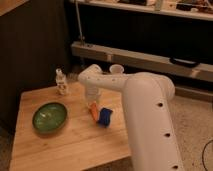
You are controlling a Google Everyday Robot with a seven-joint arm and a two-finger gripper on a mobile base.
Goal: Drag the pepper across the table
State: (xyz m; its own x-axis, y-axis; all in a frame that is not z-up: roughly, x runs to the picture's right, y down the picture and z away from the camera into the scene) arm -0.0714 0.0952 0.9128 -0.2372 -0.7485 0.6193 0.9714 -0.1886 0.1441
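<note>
The pepper (93, 111) is a small orange piece lying on the light wooden table (75, 145), near its middle. My gripper (92, 103) reaches straight down from the white arm onto the pepper's far end and is shut on it. Only the near half of the pepper shows below the gripper. The arm's thick white body fills the right side of the view and hides the table's right edge.
A blue blocky object (105, 116) lies touching the pepper on its right. A green bowl (50, 118) sits at the left of the table. A small pale bottle (61, 82) stands at the back left, and a white cup (116, 69) behind the arm. Dark shelving runs behind the table.
</note>
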